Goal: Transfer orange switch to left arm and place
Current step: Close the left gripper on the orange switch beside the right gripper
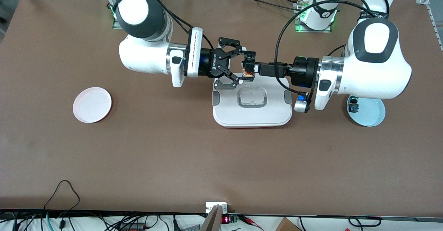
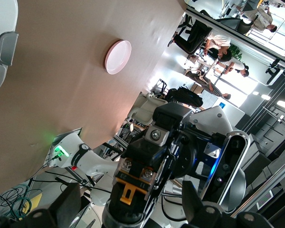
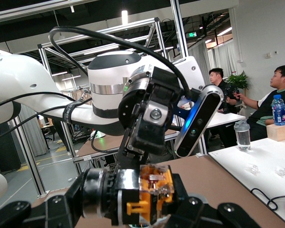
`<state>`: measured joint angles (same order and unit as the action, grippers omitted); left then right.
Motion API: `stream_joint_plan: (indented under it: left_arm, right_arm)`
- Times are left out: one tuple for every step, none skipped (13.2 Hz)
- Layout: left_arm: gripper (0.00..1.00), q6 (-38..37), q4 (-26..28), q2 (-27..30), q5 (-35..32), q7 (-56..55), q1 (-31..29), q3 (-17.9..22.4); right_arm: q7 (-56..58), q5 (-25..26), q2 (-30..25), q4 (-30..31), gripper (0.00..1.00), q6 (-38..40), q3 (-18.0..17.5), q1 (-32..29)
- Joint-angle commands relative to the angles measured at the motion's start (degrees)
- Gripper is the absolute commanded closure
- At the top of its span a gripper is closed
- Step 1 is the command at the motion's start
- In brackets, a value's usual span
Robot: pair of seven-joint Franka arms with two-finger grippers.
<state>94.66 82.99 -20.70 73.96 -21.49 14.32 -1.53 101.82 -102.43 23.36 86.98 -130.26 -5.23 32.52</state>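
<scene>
**A:** Nearest the camera was the wide matte brown surface (image 1: pixel 221 168), and next came the large white lidded box with grey side clips (image 1: pixel 252 115). Where was the switch?

**B:** The orange, black-capped push-button switch (image 1: pixel 248 72) was in the air over the box's edge nearest the robots' bases. The right gripper (image 1: pixel 246 67) had its fingers clamped on it. The left gripper (image 1: pixel 258 68) faced it over the same edge, just beside the switch, fingers apart.

**A:** How did you expect it to handle?

**B:** It looked very light and rigid, a hard plastic body with metal screw terminals set in it. The round cap looked smooth and likely to slip. I judged the flat sides of the body the best hold, with moderate pressure.

**A:** And the surroundings?

**B:** The surface was flat and looked grippy, so a dropped switch would probably not roll far. A round pale pink plate (image 1: pixel 92 104) lay well apart from the box on the left arm's side. A round pale blue plate (image 1: pixel 372 115) lay on the right arm's side, holding a small blue switch (image 1: pixel 353 107). There seemed to be enough height to carry over the box.
</scene>
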Motion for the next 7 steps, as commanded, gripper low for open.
stream_joint_plan:
  left_arm:
    - [0.32, 0.4, 0.7, 0.9, 0.7, -0.6, 0.6, 0.4]
    - [0.4, 0.4, 0.8, 0.9, 0.6, -0.5, 1.0, 0.4]
    - [0.42, 0.4, 0.8, 0.9, 0.6, -0.4, 1.0, 0.4]
    - [0.43, 0.3, 0.8, 0.9, 0.6, -0.3, 1.0, 0.4]
    - [0.45, 0.3, 0.8, 0.9, 0.6, -0.4, 1.0, 0.4]
    - [0.56, -0.2, 0.8, 0.9, 0.6, 0.1, 0.9, 0.4]
    - [0.74, -0.3, 0.8, 0.8, 0.6, 0.1, 0.9, 0.4]
  right_arm:
    - [1.9, -1.9, 0.5, -0.9, 0.97, -1.3, 0.4, 0.8]
    - [1.9, -1.9, 0.5, -0.8, 0.97, -1.3, 0.4, 0.8]
    - [1.9, -1.9, 0.5, -0.8, 0.97, -1.3, 0.4, 0.8]
    - [1.9, -1.9, 0.5, -0.8, 0.97, -1.3, 0.4, 0.8]
    - [1.9, -1.9, 0.5, -0.8, 0.97, -1.3, 0.4, 0.8]
    - [1.9, -1.9, 0.5, -0.8, 0.97, -1.3, 0.4, 0.8]
    - [1.9, -1.9, 0.5, -0.8, 0.96, -1.3, 0.4, 0.8]
